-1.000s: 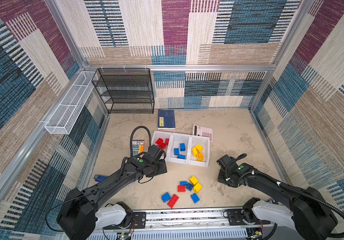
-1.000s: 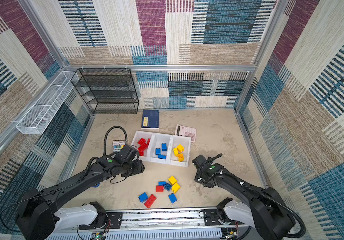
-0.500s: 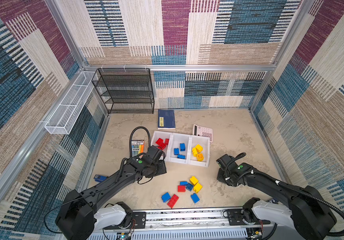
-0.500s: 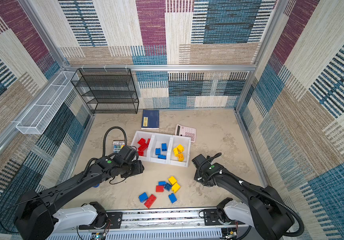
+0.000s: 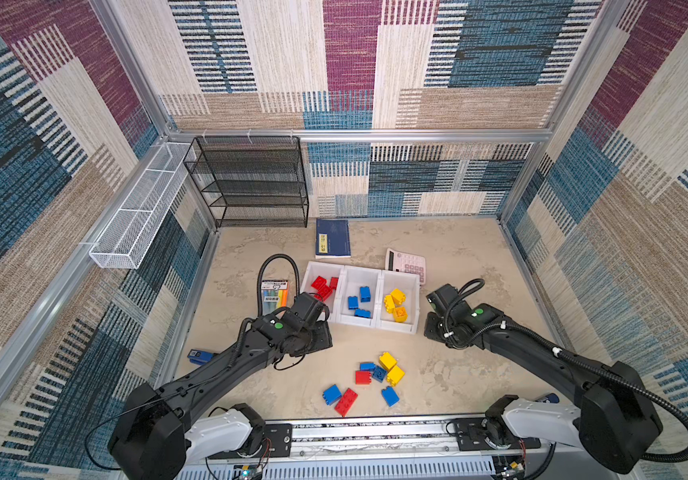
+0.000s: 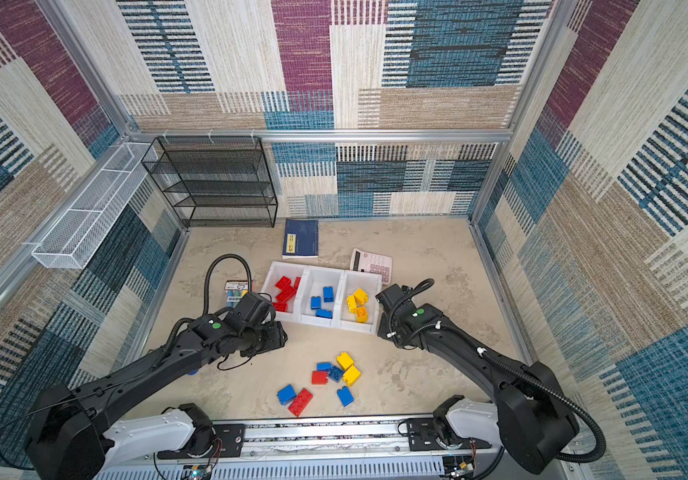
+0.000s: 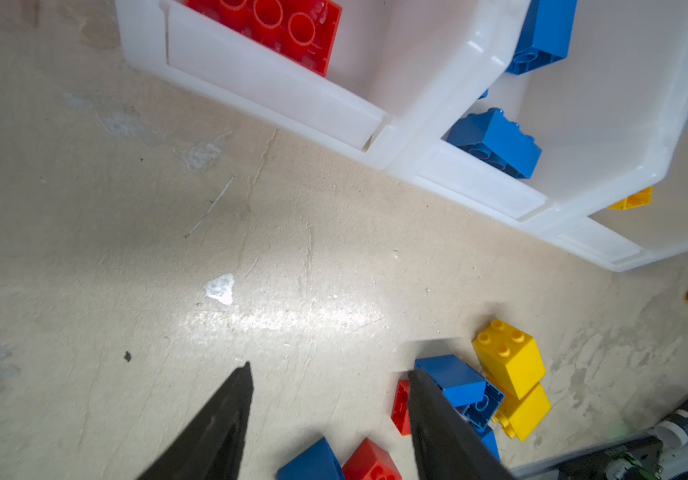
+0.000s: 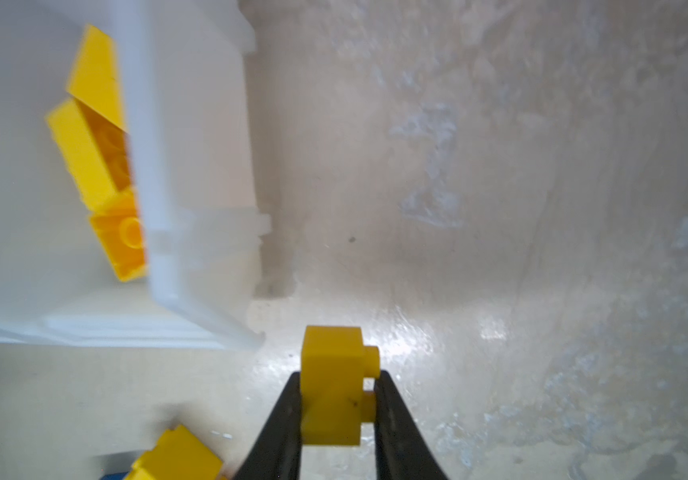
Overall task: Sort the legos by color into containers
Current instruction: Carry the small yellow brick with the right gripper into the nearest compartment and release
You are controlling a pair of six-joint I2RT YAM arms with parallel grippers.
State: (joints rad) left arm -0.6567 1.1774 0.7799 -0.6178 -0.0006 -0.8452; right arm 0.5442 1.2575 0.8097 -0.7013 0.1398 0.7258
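Note:
Three joined white containers (image 5: 360,322) hold sorted legos: red (image 5: 322,286) in one end bin, blue (image 5: 360,300) in the middle bin, yellow (image 5: 395,304) in the other end bin. Loose red, blue and yellow legos (image 5: 379,373) lie on the table in front, in both top views. In the right wrist view my right gripper (image 8: 340,374) is shut on a small yellow lego (image 8: 332,386), just off the corner of the yellow bin (image 8: 192,199) and low over the table. My left gripper (image 7: 329,370) is open and holds nothing. It hangs over bare table beside the loose legos (image 7: 450,380).
A marker pack (image 5: 274,293) lies beside the red bin, behind my left wrist. A calculator (image 5: 406,262) and a blue book (image 5: 332,238) lie behind the bins. A black mesh rack (image 5: 251,183) and a white wire basket (image 5: 138,216) stand at the back left. A small blue object (image 5: 200,356) lies at the left edge.
The left arm has barely shifted, but the right gripper has risen and moved nearer the bins. The left wrist has drawn slightly back from the bins. Except for the yellow lego in my right gripper, no lego on the table or in the bins has moved.

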